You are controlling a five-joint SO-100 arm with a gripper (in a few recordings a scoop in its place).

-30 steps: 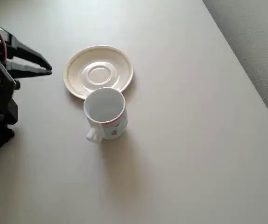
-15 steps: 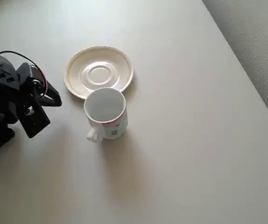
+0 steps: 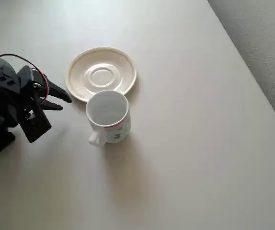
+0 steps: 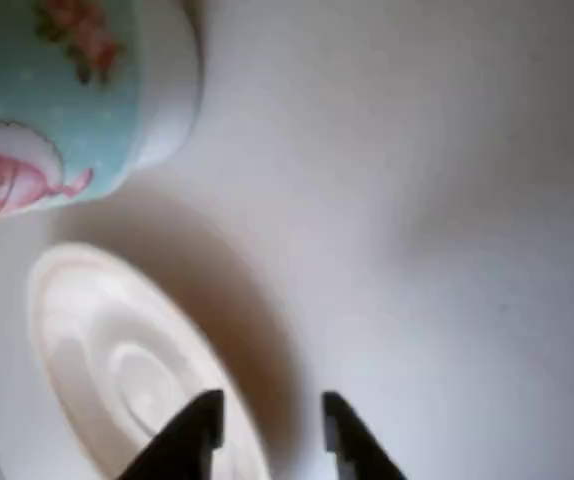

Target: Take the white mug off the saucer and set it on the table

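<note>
Two ceramic pieces are seen in the overhead view: the white mug (image 3: pixel 108 116) stands upright on the table (image 3: pixel 195 143), just beside the round, rimmed saucer (image 3: pixel 101 74), so the task looks done. In the wrist view, the black gripper (image 4: pixel 267 420) is slightly spread, empty, over the glossy saucer's edge.

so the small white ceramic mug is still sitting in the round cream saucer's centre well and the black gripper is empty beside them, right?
Not quite: the small white ceramic mug stands on the beige table beside the round cream saucer, as the overhead view shows. The black gripper is indeed empty beside them.
</note>
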